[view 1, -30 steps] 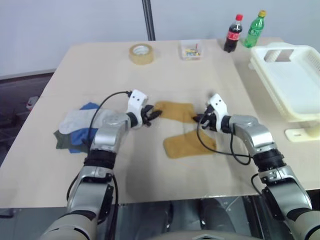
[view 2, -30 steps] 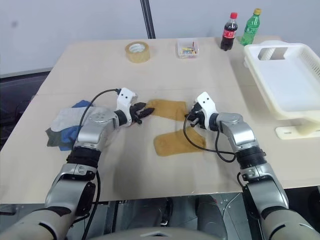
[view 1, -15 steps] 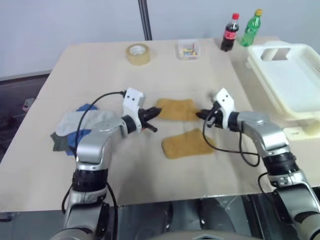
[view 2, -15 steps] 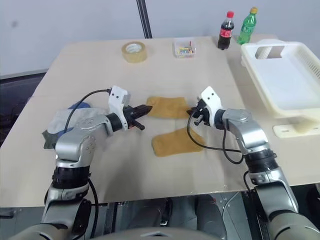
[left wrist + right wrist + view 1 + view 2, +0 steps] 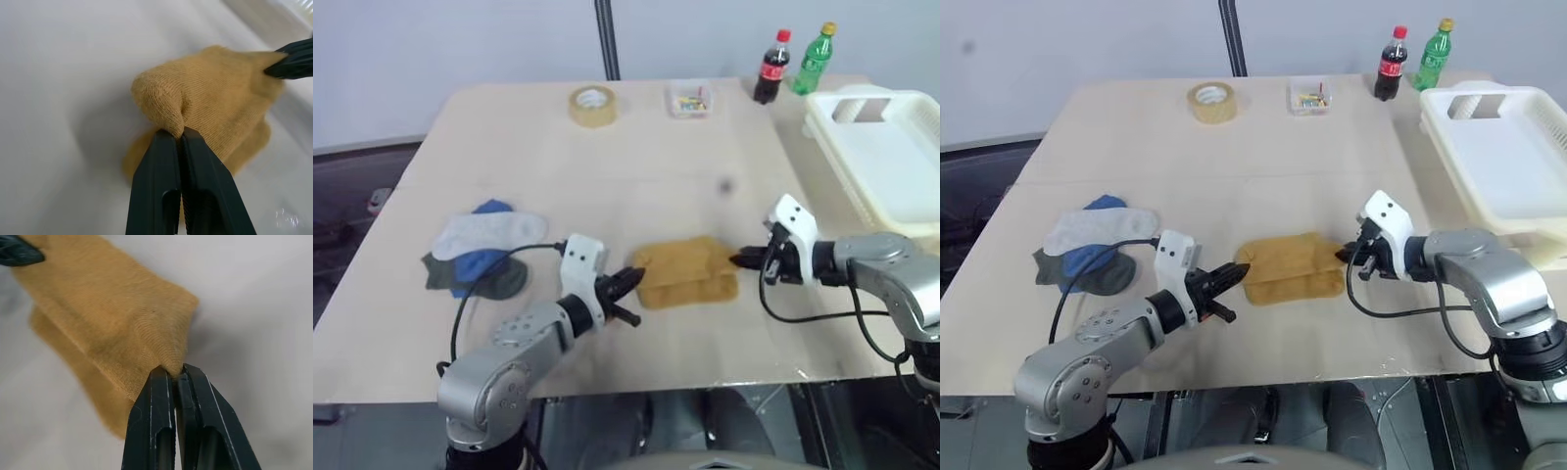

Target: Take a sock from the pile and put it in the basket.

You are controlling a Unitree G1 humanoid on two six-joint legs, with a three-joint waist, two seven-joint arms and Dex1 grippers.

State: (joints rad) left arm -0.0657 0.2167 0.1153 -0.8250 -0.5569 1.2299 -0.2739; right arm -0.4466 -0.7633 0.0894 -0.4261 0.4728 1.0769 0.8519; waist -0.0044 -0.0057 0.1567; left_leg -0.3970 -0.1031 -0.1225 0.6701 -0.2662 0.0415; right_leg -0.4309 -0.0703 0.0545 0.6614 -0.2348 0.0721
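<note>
A mustard-yellow sock [image 5: 685,272] is held over another one near the table's front edge. My left gripper [image 5: 631,284] is shut on its left end, and in the left wrist view the cloth [image 5: 220,98] bunches up right at the gripper [image 5: 178,134]. My right gripper [image 5: 744,259] is shut on the right end, with a pinch of sock [image 5: 112,308] caught at the gripper [image 5: 173,369]. The pile [image 5: 480,250] of grey, blue and dark socks lies on the left of the table. The cream-white basket [image 5: 891,166] stands at the far right.
A roll of tape [image 5: 591,105], a small clear box [image 5: 688,99], a cola bottle [image 5: 771,67] and a green bottle [image 5: 813,59] stand along the far edge. The mustard-yellow socks and both grippers are close to the table's front edge.
Both grippers drew back toward the front edge with the far sock, bringing it over the near one. The left gripper closed on the sock's end.
</note>
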